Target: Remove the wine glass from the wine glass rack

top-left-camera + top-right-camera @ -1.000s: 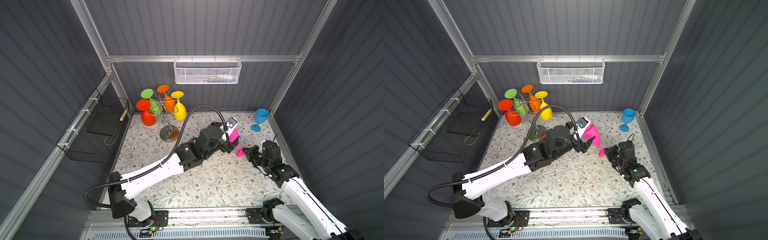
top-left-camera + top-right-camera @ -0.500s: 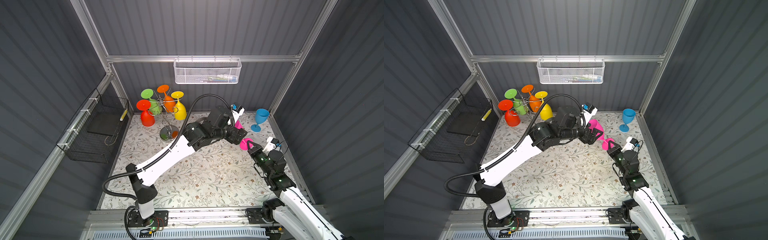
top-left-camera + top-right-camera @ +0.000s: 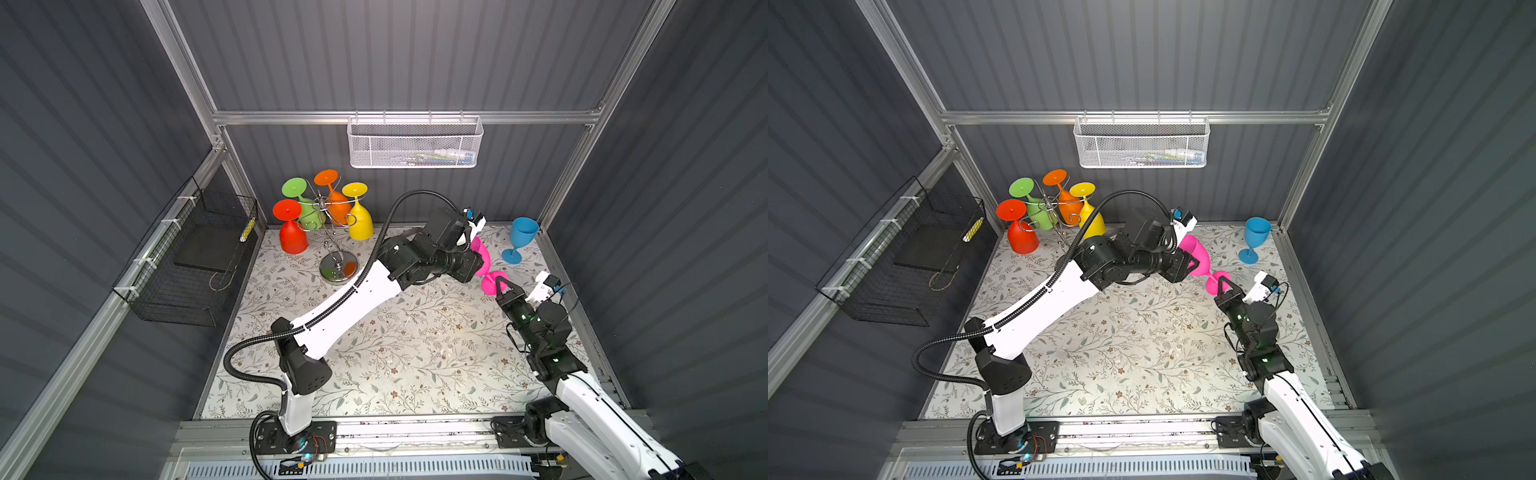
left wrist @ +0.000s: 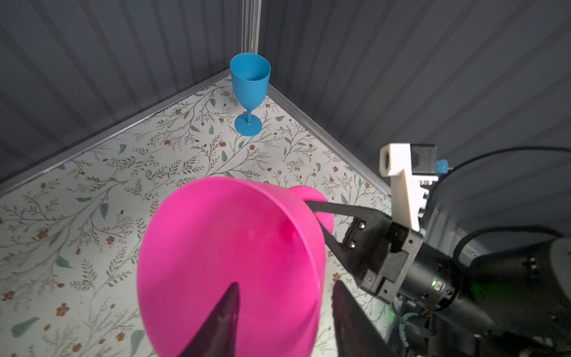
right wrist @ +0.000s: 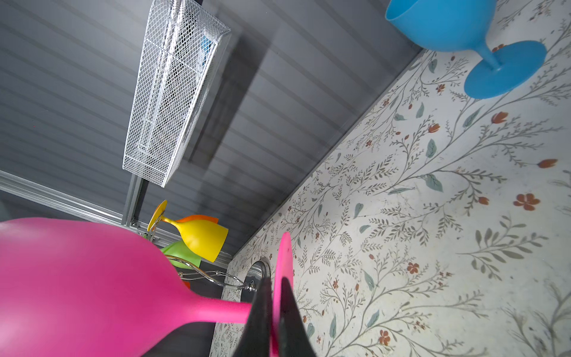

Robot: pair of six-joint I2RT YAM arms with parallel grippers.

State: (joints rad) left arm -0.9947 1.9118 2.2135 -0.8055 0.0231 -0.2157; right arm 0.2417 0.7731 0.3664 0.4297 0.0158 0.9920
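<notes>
The left arm [image 3: 353,299] stretches across the floral surface [image 3: 415,345] toward the right rear. The left claw [image 4: 285,287] straddles the bowl wall of the tilted pink wine glass [image 3: 482,252]; whether it presses, I cannot tell. The right claw [image 5: 275,282] is clenched on the glass's foot, well apart from the wine glass rack [image 3: 338,268] at rear left. Grey ribbed walls [image 3: 415,62] surround.

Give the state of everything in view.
Pink glass: off rack, tilted, held.
Right gripper: shut on its foot.
Left gripper: open, jaws straddling its bowl rim.
Blue glass: upright on table.
Rack: upright, holding four glasses.
Red glass, green glass, orange glass, yellow glass: hanging upside down.
</notes>
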